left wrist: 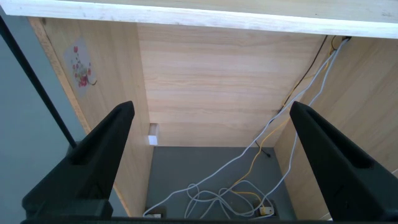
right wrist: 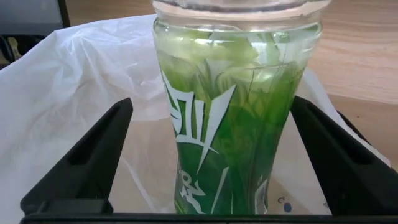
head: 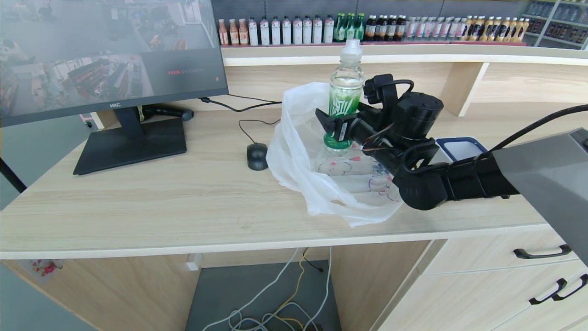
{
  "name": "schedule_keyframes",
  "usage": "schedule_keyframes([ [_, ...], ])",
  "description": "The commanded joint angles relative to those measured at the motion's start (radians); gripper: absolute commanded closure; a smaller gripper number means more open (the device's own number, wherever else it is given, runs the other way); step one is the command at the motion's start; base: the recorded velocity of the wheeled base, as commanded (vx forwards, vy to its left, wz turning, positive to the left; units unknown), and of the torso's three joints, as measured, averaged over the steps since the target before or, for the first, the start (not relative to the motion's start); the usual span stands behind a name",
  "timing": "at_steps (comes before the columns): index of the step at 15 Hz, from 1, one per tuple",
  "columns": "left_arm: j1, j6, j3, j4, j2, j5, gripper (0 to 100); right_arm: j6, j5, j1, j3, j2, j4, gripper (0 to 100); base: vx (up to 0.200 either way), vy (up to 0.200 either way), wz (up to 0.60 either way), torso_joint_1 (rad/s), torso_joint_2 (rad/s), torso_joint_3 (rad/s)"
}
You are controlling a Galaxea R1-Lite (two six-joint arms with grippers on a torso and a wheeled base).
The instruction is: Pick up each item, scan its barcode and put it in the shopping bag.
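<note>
Right gripper (head: 339,127) straddles the green drink bottle (head: 345,89) at the shopping bag (head: 294,156) mouth. It is open, not clamping. The bottle is likely heavy and slippery, so its waist is the part to hold.

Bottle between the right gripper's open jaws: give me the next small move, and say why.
Probably back the right gripper away from the bottle. The open right gripper only straddles it, and its base is already in the bag, so a short retreat should leave it inside.

Head cam: high, looks fwd/down over counter (head: 183,197) front edge. R wrist – v. close on bottle (right wrist: 230,124), bag (right wrist: 93,81), shared w/ head. L wrist: below counter, facing cables (left wrist: 249,180) – shared too.
</note>
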Motion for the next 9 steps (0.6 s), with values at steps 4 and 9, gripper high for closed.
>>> schedule_keyframes([
  [4, 0.0, 0.0, 0.0, 0.0, 0.0, 0.0, 0, 0.002, 0.002, 0.021, 0.205, -0.156, -0.049, 0, 0.0, 0.0, 0.0, 0.0, 0.0, 0.0],
  [9, 0.0, 0.0, 0.0, 0.0, 0.0, 0.002, 0, -0.002, 0.002, 0.043, 0.527, -0.395, -0.144, 0, 0.0, 0.0, 0.0, 0.0, 0.0, 0.0],
])
